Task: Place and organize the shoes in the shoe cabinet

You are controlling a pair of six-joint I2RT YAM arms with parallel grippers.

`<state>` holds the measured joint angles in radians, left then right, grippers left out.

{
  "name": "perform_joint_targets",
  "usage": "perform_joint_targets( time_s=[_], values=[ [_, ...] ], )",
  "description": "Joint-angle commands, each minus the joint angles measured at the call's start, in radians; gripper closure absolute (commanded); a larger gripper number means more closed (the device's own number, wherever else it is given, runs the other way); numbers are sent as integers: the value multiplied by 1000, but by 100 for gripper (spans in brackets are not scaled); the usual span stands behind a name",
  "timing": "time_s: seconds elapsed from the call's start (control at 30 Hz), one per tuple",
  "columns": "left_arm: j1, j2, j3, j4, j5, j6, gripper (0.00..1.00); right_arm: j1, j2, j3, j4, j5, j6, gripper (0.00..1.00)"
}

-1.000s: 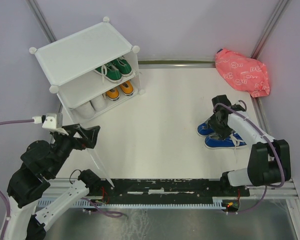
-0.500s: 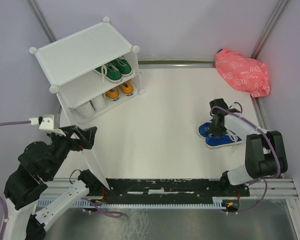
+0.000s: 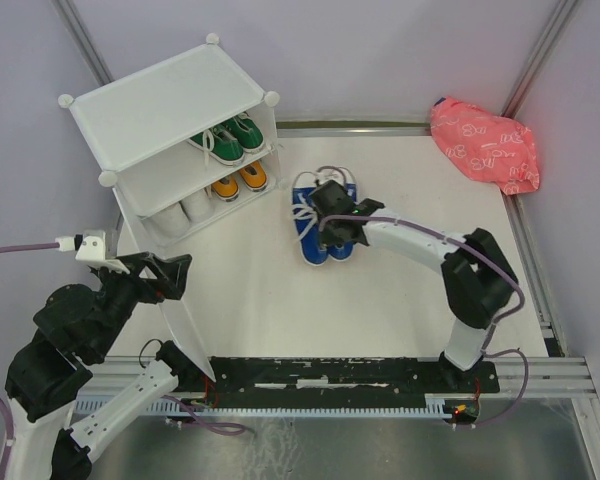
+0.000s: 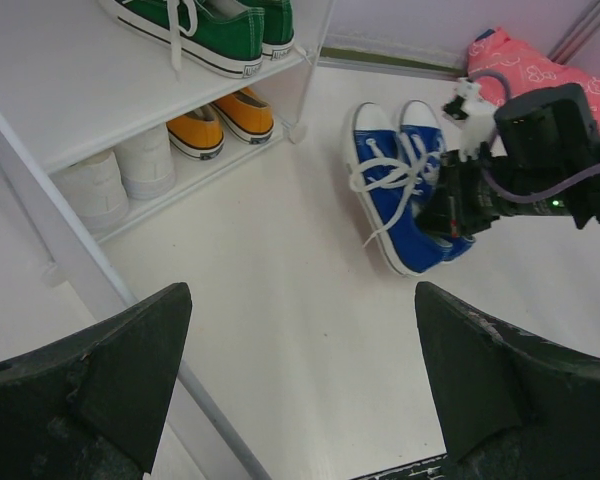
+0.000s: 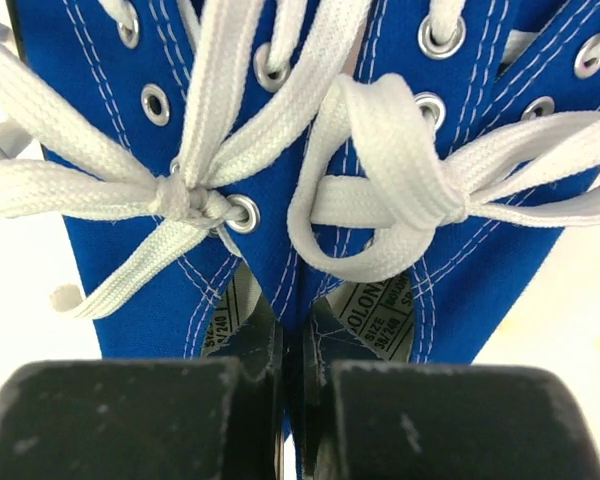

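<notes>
Pinching the inner collars of the blue pair (image 3: 313, 240) together, your right fingers (image 5: 160, 410) were clamped on both shoes at once, low over the table (image 3: 380, 290), just off the open front of the shoe cabinet (image 3: 160, 110). The pair's long axis ran near to far, with the cabinet to the left of the grip. Your left fingers (image 4: 100, 380) stood wide apart and empty. The table space in front of the cabinet looked the likely spot.

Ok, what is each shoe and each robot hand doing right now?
blue sneakers: in front of the shoe cabinet, side by side
right gripper: jaws shut on the blue sneakers
left gripper: jaws wide open
green sneakers: in the upper compartment
orange sneakers: in the lower compartment
white sneakers: lower compartment, beside the orange sneakers
</notes>
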<state>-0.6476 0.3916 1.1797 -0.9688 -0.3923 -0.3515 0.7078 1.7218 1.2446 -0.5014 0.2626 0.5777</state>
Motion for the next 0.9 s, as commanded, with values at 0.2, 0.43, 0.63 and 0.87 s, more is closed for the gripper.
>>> perform_joint_targets(
  time_s=[0.2,0.43,0.63,0.87],
  values=[
    [2,1,-8,-57,7,-21,1,199,402,507,32,-31,-369,98],
    [2,8,-27,-48,7,-8,1,199,376,476,63,-137,-370,41],
    [1,11,-43,-27,20,-2,1,203,259,432,64,-179,-364,31],
    [2,-1,-56,-26,17,1,1,203,262,405,20,-222,-348,30]
  ],
)
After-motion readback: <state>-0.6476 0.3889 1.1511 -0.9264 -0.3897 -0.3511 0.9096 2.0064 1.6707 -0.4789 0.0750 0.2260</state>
